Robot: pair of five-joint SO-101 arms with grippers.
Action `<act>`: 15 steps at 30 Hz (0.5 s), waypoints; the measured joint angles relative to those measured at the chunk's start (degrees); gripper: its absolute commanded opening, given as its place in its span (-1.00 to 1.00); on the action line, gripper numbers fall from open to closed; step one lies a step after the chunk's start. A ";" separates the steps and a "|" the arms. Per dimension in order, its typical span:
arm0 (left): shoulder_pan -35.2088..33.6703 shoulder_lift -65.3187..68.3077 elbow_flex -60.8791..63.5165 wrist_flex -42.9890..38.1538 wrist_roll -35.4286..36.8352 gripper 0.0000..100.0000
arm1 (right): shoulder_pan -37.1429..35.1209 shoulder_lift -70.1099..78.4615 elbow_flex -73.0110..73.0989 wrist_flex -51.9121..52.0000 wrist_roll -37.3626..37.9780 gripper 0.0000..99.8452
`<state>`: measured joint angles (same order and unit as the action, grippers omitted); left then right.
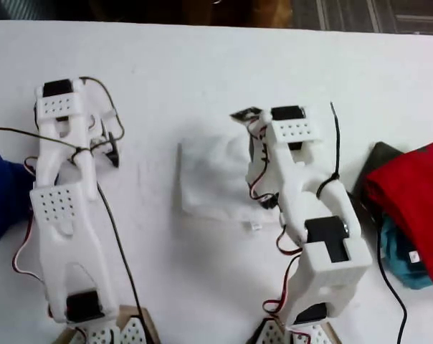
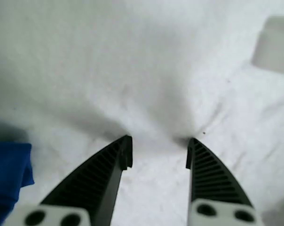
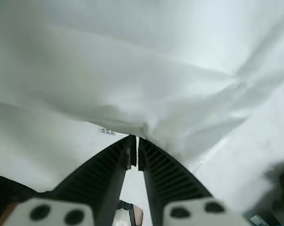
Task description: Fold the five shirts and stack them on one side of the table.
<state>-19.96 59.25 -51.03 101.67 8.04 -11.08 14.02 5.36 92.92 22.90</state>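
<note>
The right gripper [image 3: 135,151] sits pinched nearly closed at the white shirt [image 3: 132,80] hem, while the left gripper [image 2: 158,153] gapes wide over the table [image 2: 132,66] — near a blue shirt [image 2: 8,174].

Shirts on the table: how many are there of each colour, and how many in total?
White shirt: 1
Dark blue shirt: 1
Red shirt: 1
Teal shirt: 1
Black shirt: 1
Total: 5
</note>
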 measured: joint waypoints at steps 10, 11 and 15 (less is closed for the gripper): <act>0.00 0.00 0.00 0.00 0.00 -0.61 | 0.00 -0.44 -4.84 2.64 0.00 -0.96; 0.00 0.00 0.00 0.00 0.00 -0.61 | 0.00 -0.44 -6.59 2.64 0.00 -0.96; 0.00 0.00 0.00 0.00 0.00 -0.61 | 0.00 -0.44 -10.81 0.18 0.00 -0.96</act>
<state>-19.96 59.25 -51.03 101.67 8.04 -11.08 13.58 -5.45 93.10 22.90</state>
